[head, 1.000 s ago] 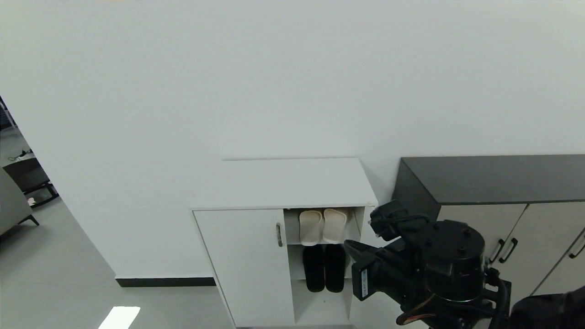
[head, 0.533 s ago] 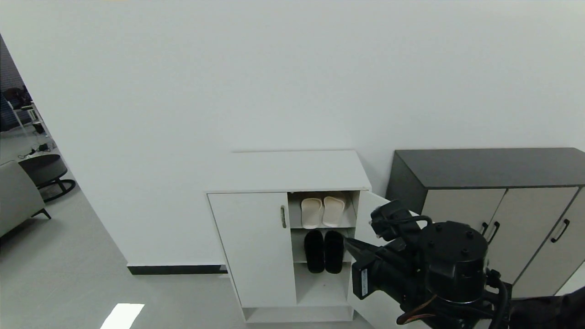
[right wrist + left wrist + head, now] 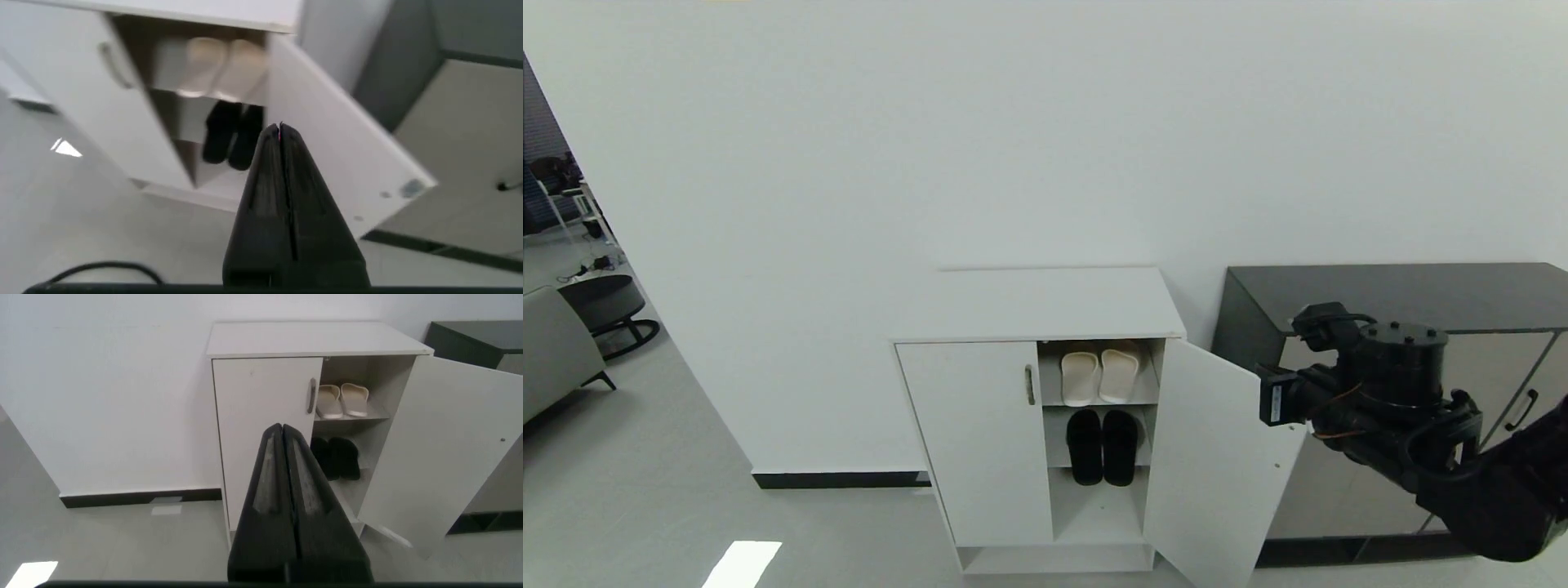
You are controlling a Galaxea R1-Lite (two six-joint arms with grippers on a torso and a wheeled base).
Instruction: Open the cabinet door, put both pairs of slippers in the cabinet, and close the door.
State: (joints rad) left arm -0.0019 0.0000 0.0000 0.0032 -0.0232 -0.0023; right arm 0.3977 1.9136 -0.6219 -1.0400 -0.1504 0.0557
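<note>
The white cabinet point(image 3: 1054, 302) stands against the wall with its right door point(image 3: 1217, 474) swung wide open and its left door point(image 3: 976, 441) closed. A cream pair of slippers point(image 3: 1098, 376) lies on the upper shelf, and a black pair point(image 3: 1103, 457) on the shelf below. Both pairs also show in the left wrist view, cream point(image 3: 341, 399) above black point(image 3: 335, 457). My right arm point(image 3: 1380, 400) hangs just right of the open door's outer edge. My right gripper point(image 3: 280, 135) is shut and empty. My left gripper point(image 3: 283, 434) is shut and empty, well back from the cabinet front.
A dark-topped sideboard point(image 3: 1405, 294) stands right of the cabinet, partly behind the open door. The closed door has a metal handle point(image 3: 1030, 385). A round table point(image 3: 605, 306) and a sofa corner point(image 3: 556, 351) sit far left. Bare floor point(image 3: 686, 506) spreads in front.
The camera pulled back from the cabinet. My right arm moved right, from in front of the cabinet opening to beside the outer edge of the open door. The slippers stayed put.
</note>
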